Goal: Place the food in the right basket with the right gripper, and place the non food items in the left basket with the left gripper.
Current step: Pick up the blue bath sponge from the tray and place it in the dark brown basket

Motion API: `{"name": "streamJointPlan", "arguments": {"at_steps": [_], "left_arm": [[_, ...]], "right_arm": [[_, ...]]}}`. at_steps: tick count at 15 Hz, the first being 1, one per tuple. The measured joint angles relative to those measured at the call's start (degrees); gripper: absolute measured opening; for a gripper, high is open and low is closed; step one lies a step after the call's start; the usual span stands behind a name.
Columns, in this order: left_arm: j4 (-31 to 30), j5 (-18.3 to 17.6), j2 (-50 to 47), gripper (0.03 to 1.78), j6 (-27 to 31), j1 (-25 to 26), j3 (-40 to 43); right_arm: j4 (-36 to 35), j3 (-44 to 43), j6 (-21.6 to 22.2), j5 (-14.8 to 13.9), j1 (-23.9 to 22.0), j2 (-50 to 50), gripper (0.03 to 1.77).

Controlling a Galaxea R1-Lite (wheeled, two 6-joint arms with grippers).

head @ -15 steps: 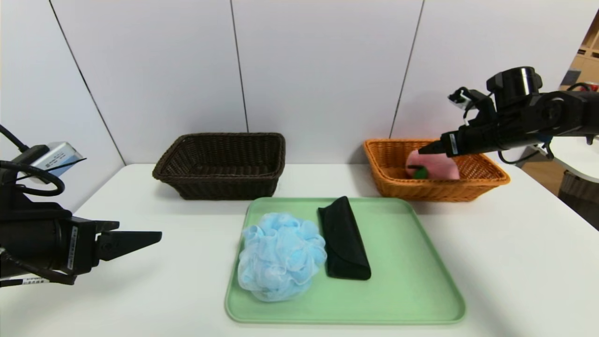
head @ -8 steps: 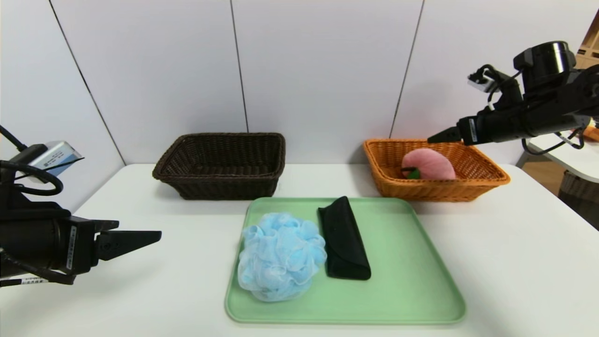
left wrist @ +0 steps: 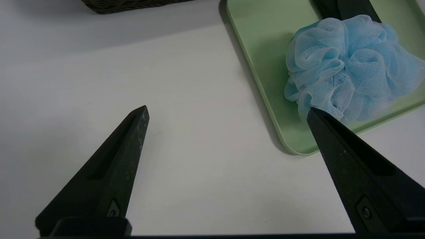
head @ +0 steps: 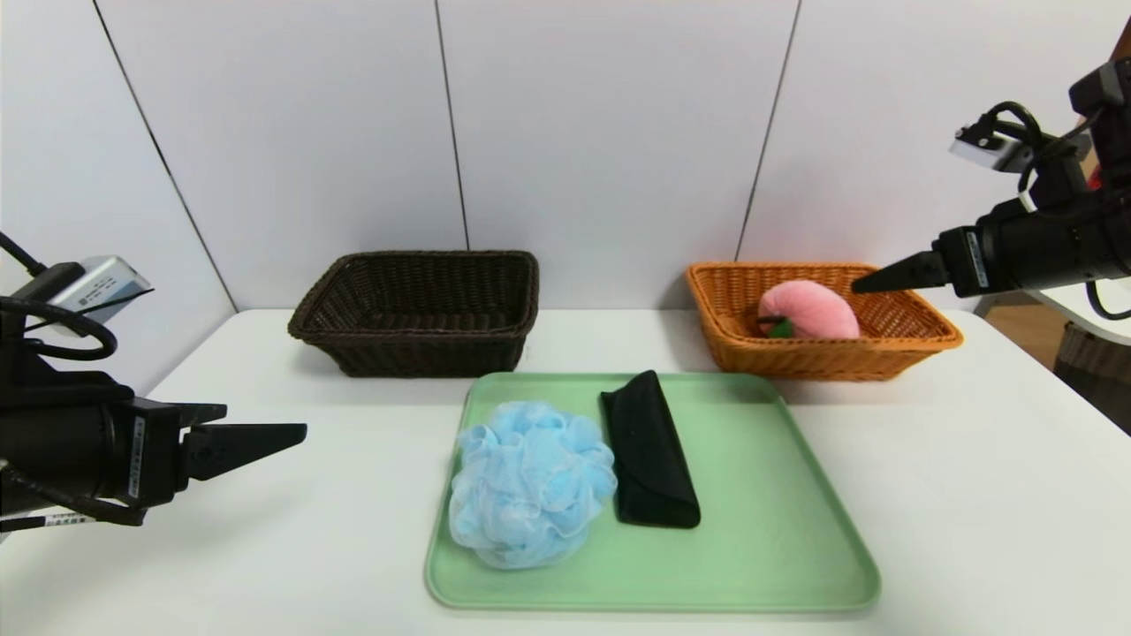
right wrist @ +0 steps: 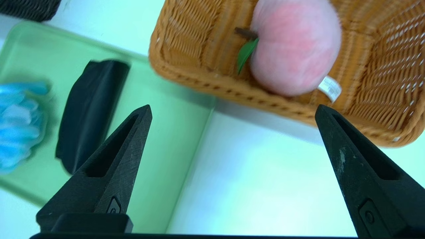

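The pink plush peach (head: 808, 311) (right wrist: 294, 49) lies inside the orange-tan right basket (head: 919, 340) (right wrist: 186, 43). My right gripper (head: 861, 284) (right wrist: 232, 111) hangs open and empty above that basket's right side, clear of the peach. On the green tray (head: 760, 495) rest the light blue bath pouf (head: 528, 481) (left wrist: 352, 63) and, beside it, the flat black case (head: 649, 450) (right wrist: 89, 113). The dark brown left basket (head: 420, 309) is empty. My left gripper (head: 296, 435) (left wrist: 227, 113) hovers open over the table left of the tray, nothing between its fingers.
The white table (head: 972, 495) ends at a white panelled wall behind the baskets. Bare tabletop lies between the left gripper and the tray's left edge (left wrist: 262, 109). Another table and shelving show at the far right.
My right gripper has drawn back to the right and upward, away from the peach, which stays in the orange-tan basket. The left gripper rose very slightly.
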Motion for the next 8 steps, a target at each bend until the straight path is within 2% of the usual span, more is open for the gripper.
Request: {"name": "streamJointPlan", "arguments": {"at_steps": [4,8], "left_arm": [[-1.33,-0.27,-0.07,1.69,0.22,-0.72,-0.15],[-1.90,-3.08,0.30,1.69,0.37,-1.54,-0.52]], "right_arm": [[0.00,10.89,-0.01,2.21,0.82,-9.46,1.69],[-0.38,22.03,-0.30,5.67,1.07,-19.46,1.69]]}}
